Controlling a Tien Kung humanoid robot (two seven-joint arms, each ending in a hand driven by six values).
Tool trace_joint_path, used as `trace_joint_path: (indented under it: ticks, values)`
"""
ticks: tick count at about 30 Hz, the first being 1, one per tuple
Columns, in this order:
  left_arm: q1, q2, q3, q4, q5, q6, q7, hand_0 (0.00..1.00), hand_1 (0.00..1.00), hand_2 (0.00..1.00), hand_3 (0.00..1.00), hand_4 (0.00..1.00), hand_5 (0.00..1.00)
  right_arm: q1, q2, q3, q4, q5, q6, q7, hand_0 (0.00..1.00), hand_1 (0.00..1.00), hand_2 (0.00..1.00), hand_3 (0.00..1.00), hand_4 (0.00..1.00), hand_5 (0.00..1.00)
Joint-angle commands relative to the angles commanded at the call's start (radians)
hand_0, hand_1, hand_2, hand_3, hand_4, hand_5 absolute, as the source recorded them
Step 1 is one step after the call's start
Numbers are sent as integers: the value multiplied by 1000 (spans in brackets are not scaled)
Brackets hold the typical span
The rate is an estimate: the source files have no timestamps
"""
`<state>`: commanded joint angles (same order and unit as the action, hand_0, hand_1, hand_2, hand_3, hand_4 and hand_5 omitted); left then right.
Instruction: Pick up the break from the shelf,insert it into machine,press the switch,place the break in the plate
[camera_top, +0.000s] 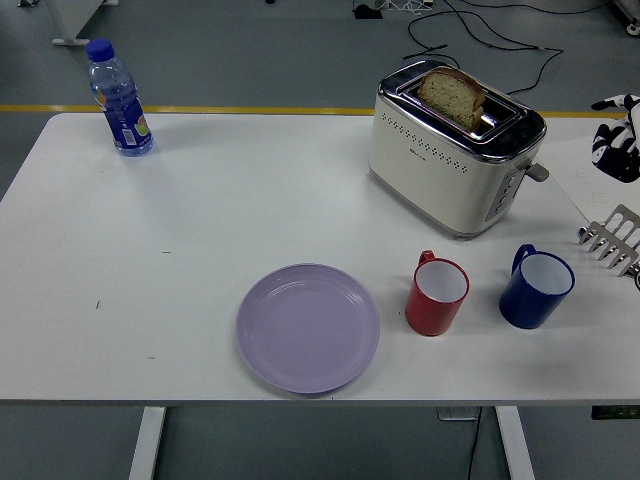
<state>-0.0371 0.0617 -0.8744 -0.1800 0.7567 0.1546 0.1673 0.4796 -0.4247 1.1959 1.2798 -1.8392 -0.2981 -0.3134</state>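
On white table (200, 220), gray floor (250, 50) beyond.

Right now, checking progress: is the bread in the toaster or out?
In: the bread stands in the toaster slot, top half sticking out.

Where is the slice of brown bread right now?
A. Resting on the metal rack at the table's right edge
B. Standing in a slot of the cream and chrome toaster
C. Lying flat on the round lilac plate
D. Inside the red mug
B: the slice of brown bread stands upright in a top slot of the cream and chrome toaster, while the round lilac plate has nothing on it.
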Motion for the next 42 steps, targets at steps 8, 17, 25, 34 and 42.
trace_joint_path:
  ticks: [8,17,25,34,42]
  values:
    - [0,-2,4,0,-3,0,0,681,610,661,683,423,998,-29,24,-58,-40,-2,20,0,193,155,258,648,407,2]
    - [-1,-2,10,0,-13,-1,-3,681,610,660,682,423,998,-24,37,-86,-68,-10,34,-3,191,152,254,629,412,2]
    - [-2,-2,12,0,-15,-1,-2,681,610,660,682,422,998,-16,48,-92,-70,-21,31,-6,191,153,254,633,410,2]
    - [-2,-2,5,0,-7,-1,-1,681,609,660,681,422,998,-12,49,-96,-55,-30,31,-12,190,151,253,630,407,2]
    - [-1,-2,-3,0,3,-2,1,681,610,660,681,422,998,-13,51,-113,-55,-30,39,-20,190,149,251,624,406,2]
